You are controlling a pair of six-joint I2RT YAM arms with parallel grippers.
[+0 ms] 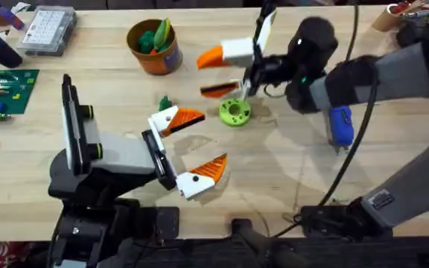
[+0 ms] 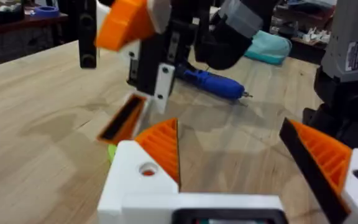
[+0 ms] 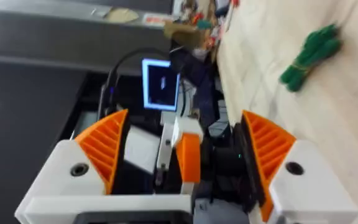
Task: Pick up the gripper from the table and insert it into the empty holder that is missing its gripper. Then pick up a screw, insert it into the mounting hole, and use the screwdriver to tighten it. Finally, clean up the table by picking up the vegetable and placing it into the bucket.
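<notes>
The vegetable (image 1: 164, 103) lies on the table (image 1: 289, 171) left of centre in the overhead view, just beside the upper finger of the left gripper (image 1: 211, 138), whose pads are spread wide around nothing. The right gripper (image 1: 202, 74), at upper centre, is also spread wide and holds nothing I can make out. The bucket (image 1: 166, 61) stands above the vegetable; the screwdriver (image 1: 339, 125) lies at the right. The vegetable is tiny: a finger coming down off-line would likely nudge it aside, and both grippers are close to each other, so they could collide
</notes>
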